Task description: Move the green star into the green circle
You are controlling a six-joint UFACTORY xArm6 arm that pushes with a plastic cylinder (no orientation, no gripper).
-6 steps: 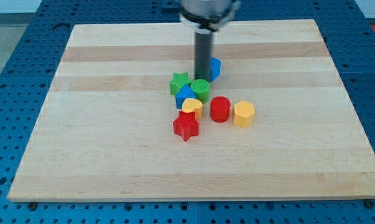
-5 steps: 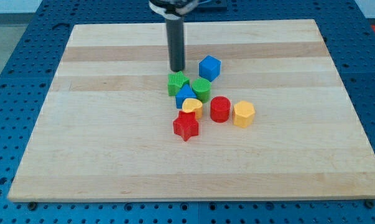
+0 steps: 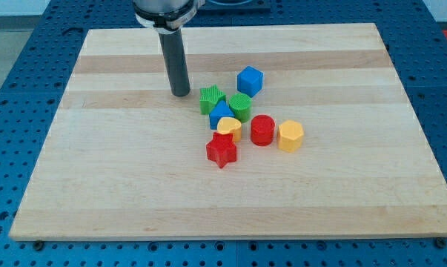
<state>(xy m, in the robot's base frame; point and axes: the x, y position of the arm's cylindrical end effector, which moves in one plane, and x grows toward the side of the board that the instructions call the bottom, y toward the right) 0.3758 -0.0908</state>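
The green star (image 3: 210, 99) lies near the board's middle, with the green circle (image 3: 239, 107) close on its right, a narrow gap or light contact between them. My tip (image 3: 181, 93) rests on the board just left of the green star, a short gap away. A blue block (image 3: 222, 115) sits just below the two green blocks, touching them.
A blue cube (image 3: 250, 81) lies up and right of the green circle. Below are a yellow heart (image 3: 229, 129), a red cylinder (image 3: 262, 130), a yellow hexagon (image 3: 290, 136) and a red star (image 3: 222, 150). The wooden board (image 3: 104, 178) lies on a blue perforated table.
My rod has swept left, from beside the blue cube, past above the green star, to the star's left. The blocks have hardly moved.
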